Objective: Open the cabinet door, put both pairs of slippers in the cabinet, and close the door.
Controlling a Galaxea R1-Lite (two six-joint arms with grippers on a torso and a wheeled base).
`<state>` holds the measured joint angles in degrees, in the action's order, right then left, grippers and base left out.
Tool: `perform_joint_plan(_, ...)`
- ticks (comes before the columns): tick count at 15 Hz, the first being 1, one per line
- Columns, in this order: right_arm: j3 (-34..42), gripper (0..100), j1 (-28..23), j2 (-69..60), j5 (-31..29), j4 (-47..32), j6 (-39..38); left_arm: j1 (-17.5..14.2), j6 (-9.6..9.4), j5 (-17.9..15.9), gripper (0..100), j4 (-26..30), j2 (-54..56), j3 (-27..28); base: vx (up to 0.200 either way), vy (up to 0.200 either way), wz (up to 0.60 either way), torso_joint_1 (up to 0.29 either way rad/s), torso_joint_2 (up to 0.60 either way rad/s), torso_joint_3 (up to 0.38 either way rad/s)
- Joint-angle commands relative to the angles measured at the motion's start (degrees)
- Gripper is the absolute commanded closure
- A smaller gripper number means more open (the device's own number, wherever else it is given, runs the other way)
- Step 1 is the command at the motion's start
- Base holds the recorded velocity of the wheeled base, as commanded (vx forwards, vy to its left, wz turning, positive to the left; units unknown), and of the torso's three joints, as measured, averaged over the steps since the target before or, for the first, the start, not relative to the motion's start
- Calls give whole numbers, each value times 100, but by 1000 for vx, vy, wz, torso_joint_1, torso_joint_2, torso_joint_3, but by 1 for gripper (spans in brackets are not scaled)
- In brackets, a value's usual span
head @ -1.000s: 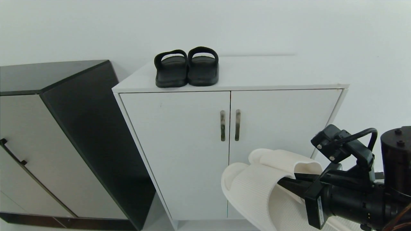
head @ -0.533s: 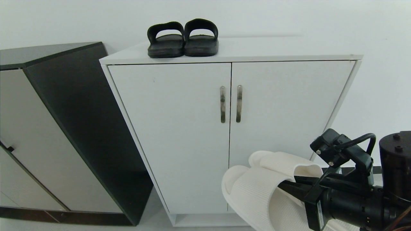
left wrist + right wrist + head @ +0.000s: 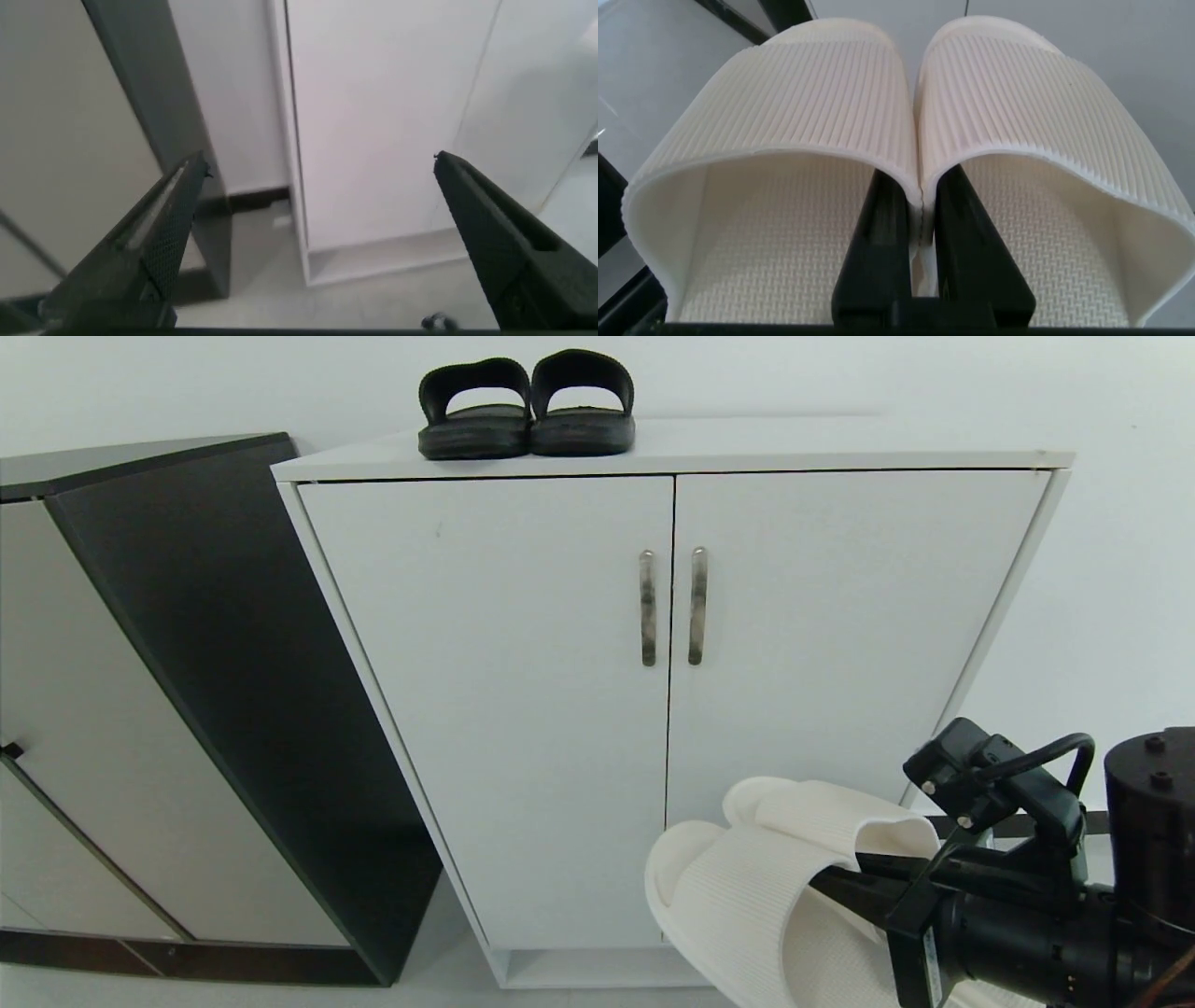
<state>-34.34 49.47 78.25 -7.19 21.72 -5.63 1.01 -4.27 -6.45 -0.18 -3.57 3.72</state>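
Cabinet top [image 3: 803, 437] nearer eye level now.

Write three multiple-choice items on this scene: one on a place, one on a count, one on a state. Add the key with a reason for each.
1. Where are the black slippers?
A. on top of the white cabinet
B. inside it
C. on the floor

2. How many door handles has the cabinet?
A. one
B. two
C. four

3. What state is the right gripper in?
A. open and empty
B. shut on the white slippers
C. shut on a handle

Key: 1 A, they stand on its top; 2 B, two bars flank the middle seam; 3 B, its fingers pinch the pair's inner walls together.
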Motion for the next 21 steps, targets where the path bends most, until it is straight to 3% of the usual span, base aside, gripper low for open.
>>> perform_joint_plan(1,6,100,1,6,34,-1,1,48,216,-823,0,-8,-838,1026,0,0,0,0,0,0)
perform_joint_plan(2,6,100,1,15,60,-1,9,48,216,-1298,0,-8,-1471,1281,0,0,0,0,0,0)
perform_joint_plan(5,33,100,10,6,69,-1,1,145,207,-1878,0,-237,-2930,1562,0,0,0,0,0,0)
perform_joint_plan(6,33,100,10,-3,69,7,1,496,277,-2704,0,-658,-3563,1632,0,0,0,0,0,0)
perform_joint_plan(8,33,100,1,-12,69,16,1,866,602,-2906,0,-1370,-4319,1861,0,0,0,0,0,0)
perform_joint_plan(10,33,100,1,-3,60,7,1,1525,743,-2809,0,-2434,-5180,1992,0,0,0,0,0,0)
perform_joint_plan(12,42,100,1,6,60,7,1,2263,761,-2036,0,-3436,-6208,2195,0,0,0,0,0,0)
perform_joint_plan(13,42,100,1,32,60,7,1,2606,796,-1675,0,-3735,-6613,2335,0,0,0,0,0,0)
perform_joint_plan(14,42,100,1,50,60,7,1,2738,813,-1588,0,-3858,-6762,2388,0,0,0,0,0,0)
perform_joint_plan(15,42,100,-16,111,51,16,1,3283,831,-1473,0,-4244,-7237,2713,0,0,0,0,0,0)
perform_joint_plan(17,42,100,-16,76,34,7,9,3924,840,-1131,0,-4192,-7474,3214,0,0,0,0,0,0)
perform_joint_plan(18,42,100,-16,76,25,7,9,3951,849,-1095,0,-4183,-7500,3258,0,0,0,0,0,0)
perform_joint_plan(19,42,100,-16,85,25,7,9,4038,1033,-964,0,-4086,-7975,3891,0,0,0,0,0,0)
perform_joint_plan(20,42,100,-16,94,25,7,9,4047,1235,-972,0,-4086,-8203,4190,0,0,0,0,0,0)
perform_joint_plan(21,50,100,-16,76,25,-1,18,4074,1552,-981,0,-4077,-8441,4524,0,0,0,0,0,0)
